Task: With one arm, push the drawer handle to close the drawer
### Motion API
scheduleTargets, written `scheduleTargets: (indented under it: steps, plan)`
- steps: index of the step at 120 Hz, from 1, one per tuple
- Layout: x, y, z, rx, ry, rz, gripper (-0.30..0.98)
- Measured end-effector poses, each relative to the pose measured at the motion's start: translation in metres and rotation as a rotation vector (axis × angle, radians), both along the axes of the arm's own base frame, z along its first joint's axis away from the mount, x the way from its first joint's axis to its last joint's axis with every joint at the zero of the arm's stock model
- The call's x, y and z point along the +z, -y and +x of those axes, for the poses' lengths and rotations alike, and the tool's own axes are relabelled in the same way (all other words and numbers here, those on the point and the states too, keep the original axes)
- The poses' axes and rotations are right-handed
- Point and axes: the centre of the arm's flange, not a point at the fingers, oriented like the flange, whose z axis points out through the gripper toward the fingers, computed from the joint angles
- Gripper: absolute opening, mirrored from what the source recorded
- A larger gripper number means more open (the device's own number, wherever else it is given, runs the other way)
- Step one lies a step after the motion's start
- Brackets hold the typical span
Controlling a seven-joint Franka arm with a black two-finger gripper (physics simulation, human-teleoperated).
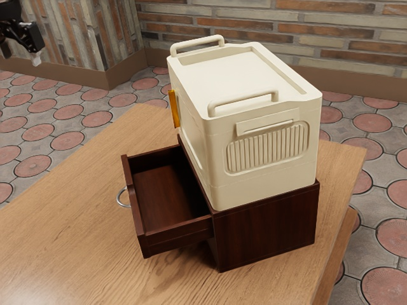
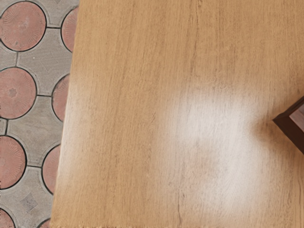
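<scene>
At the exterior view's upper left, the black gripper point(image 1: 32, 43) hangs high, well apart from the drawer. A dark red-brown drawer point(image 1: 166, 239) stands pulled out from its wooden cabinet point(image 1: 267, 225), and its inside shows bare. The curved silver handle point(image 1: 123, 197) is on the drawer's front, facing the exterior view's left. In the wrist view, a dark wooden corner point(image 2: 287, 129), apparently the drawer's, comes in at the edge of the picture.
A cream box point(image 1: 267, 149) with two raised rails and an orange tab point(image 1: 173, 108) rests on the cabinet. The wooden table point(image 1: 70, 222) extends around the cabinet, and its straight edge borders the tiled floor point(image 2: 35, 118). Brick walls point(image 1: 286, 32) stand behind.
</scene>
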Motion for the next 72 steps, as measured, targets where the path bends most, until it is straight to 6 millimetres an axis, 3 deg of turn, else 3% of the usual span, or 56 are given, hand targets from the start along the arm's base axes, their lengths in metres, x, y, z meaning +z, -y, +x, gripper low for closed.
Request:
scheduleTargets:
  steps: [9,11,16,19,23,27,32,41,47,61,66,72]
  plan:
    - [0.001,-0.011,-0.005,0.022,0.003,-0.003,0.67]
    - [0.012,-0.012,-0.009,0.026,0.022,0.004,0.67]
    - [0.084,-0.005,-0.039,0.026,0.164,0.048,0.67]
    - [0.126,0.007,-0.066,0.012,0.251,0.065,0.67]
    - [0.158,0.029,-0.086,-0.03,0.322,0.071,0.67]
    - [0.17,0.062,-0.087,-0.104,0.35,0.062,0.67]
    - [0.164,0.093,-0.079,-0.178,0.33,0.039,0.67]
    - [0.099,0.112,-0.046,-0.214,0.161,-0.022,0.67]
    - [0.028,0.108,-0.048,-0.222,0.03,-0.094,0.66]
    - [-0.138,0.083,-0.148,-0.187,-0.165,-0.222,0.67]
    - [-0.178,0.067,-0.178,-0.13,-0.194,-0.238,0.67]
    - [-0.218,0.053,-0.194,-0.08,-0.223,-0.231,0.67]
